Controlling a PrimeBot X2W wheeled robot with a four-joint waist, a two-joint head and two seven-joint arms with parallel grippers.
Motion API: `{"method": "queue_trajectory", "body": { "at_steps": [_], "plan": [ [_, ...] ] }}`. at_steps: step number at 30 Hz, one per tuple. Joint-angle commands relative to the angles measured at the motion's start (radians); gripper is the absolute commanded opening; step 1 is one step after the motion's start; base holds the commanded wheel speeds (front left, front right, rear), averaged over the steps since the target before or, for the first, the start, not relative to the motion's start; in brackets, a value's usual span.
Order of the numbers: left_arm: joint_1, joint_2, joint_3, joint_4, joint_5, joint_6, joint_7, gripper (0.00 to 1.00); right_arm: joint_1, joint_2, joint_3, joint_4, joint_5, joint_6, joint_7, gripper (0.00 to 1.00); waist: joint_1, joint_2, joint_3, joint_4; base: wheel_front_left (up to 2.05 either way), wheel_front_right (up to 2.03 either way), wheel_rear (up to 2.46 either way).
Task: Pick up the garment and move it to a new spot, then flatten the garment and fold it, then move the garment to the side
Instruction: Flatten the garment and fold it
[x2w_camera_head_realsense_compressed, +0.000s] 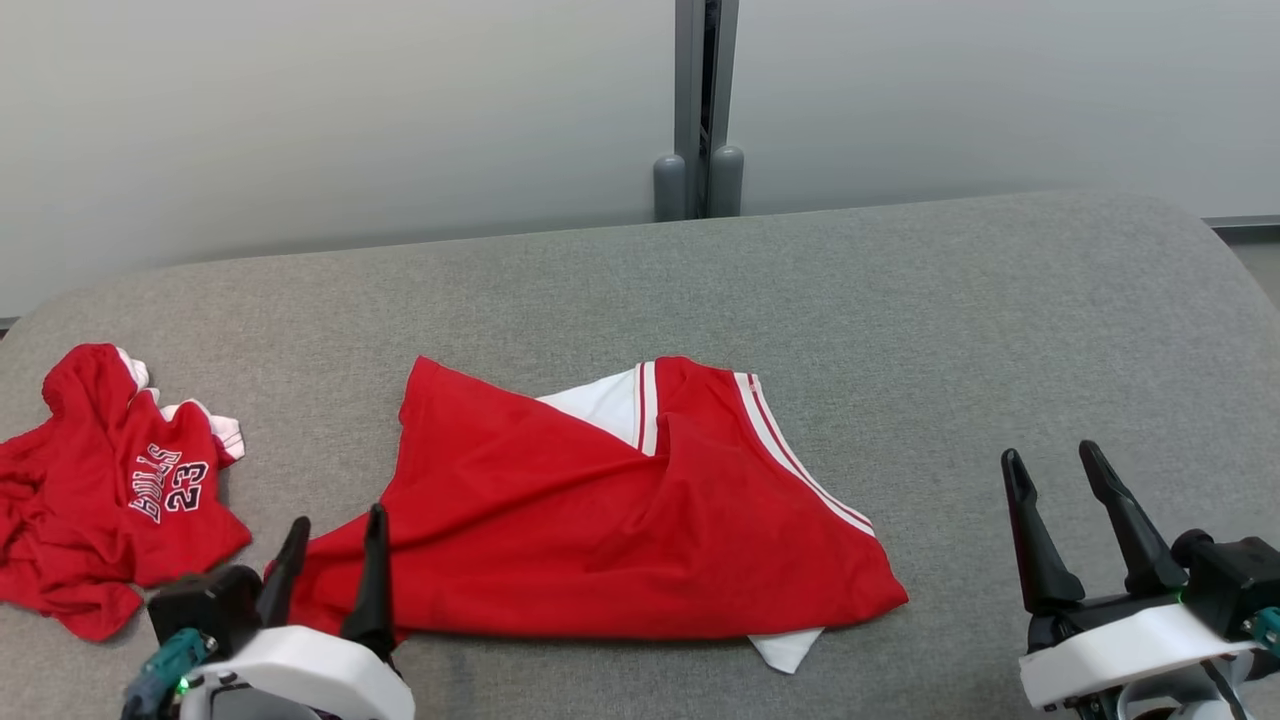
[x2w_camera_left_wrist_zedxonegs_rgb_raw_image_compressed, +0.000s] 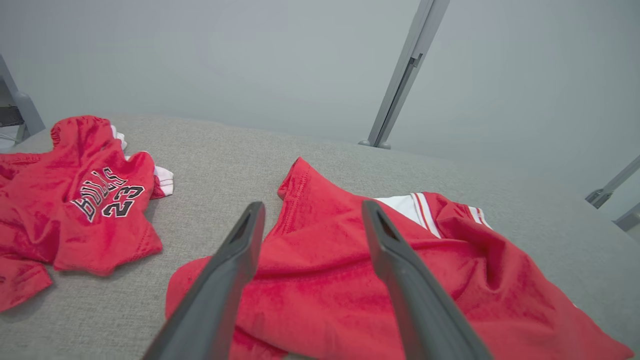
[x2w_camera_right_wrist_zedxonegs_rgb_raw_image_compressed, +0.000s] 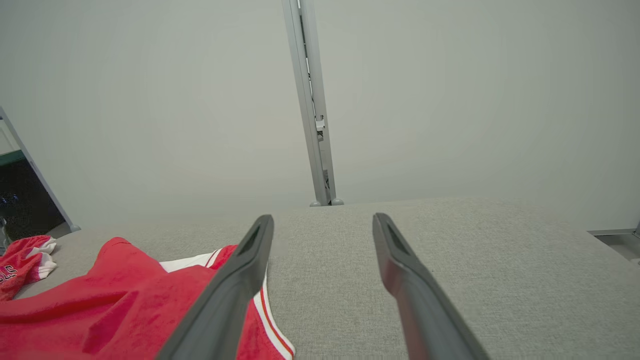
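Now the red garment (x2w_camera_head_realsense_compressed: 600, 520) lies rumpled at the middle of the table (x2w_camera_head_realsense_compressed: 900, 300), a second jersey (x2w_camera_head_realsense_compressed: 110, 490) at the table's left end. The left gripper (x2w_camera_head_realsense_compressed: 338, 516) and right gripper (x2w_camera_head_realsense_compressed: 1050, 450) hang spread wide, empty, at the table's near edge.

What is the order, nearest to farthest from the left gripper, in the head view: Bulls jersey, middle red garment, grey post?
1. Middle red garment, right at the left gripper.
2. Bulls jersey, to its left.
3. Grey post, beyond the far edge.

left gripper (x2w_camera_head_realsense_compressed: 338, 515) hides garment (x2w_camera_head_realsense_compressed: 600, 520) corner; crumpled jersey (x2w_camera_head_realsense_compressed: 100, 480) cut by left edge
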Motion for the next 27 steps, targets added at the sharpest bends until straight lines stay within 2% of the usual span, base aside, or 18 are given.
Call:
{"method": "queue_trajectory", "body": {
  "at_steps": [1,8,13,18,22,27],
  "plan": [
    [0.003,-0.002,-0.001,0.004,0.006,-0.006,-0.009,1.0,0.009,-0.003,-0.002,0.0,0.003,0.0,0.003,1.0,0.0,0.0,0.001,0.001,0.0,0.0,0.0],
    [-0.025,-0.01,-0.02,0.041,0.01,-0.029,-0.025,1.0,-0.001,-0.01,0.034,0.006,0.018,0.0,0.017,1.0,0.0,0.0,-0.007,0.016,0.0,0.0,0.0],
    [-0.035,-0.001,-0.074,0.046,0.02,-0.055,0.026,1.0,-0.004,-0.047,0.111,0.022,0.05,0.0,0.077,1.0,0.0,0.0,-0.012,0.032,0.0,0.0,0.0],
    [-0.047,-0.003,-0.112,0.044,0.017,-0.067,0.08,1.0,0.007,-0.071,0.141,0.053,0.086,0.0,0.163,1.0,0.0,0.0,-0.004,0.048,0.0,0.0,0.0],
    [-0.069,-0.004,-0.162,0.044,0.018,-0.101,0.134,1.0,0.018,-0.081,0.149,0.081,0.108,0.0,0.252,1.0,0.0,0.0,0.009,0.057,0.0,0.0,0.0],
    [-0.088,-0.01,-0.181,0.036,0.026,-0.097,0.156,1.0,0.004,-0.081,0.171,0.115,0.133,0.0,0.351,1.0,0.0,0.0,0.035,0.062,0.0,0.0,0.0]
  ]
}}
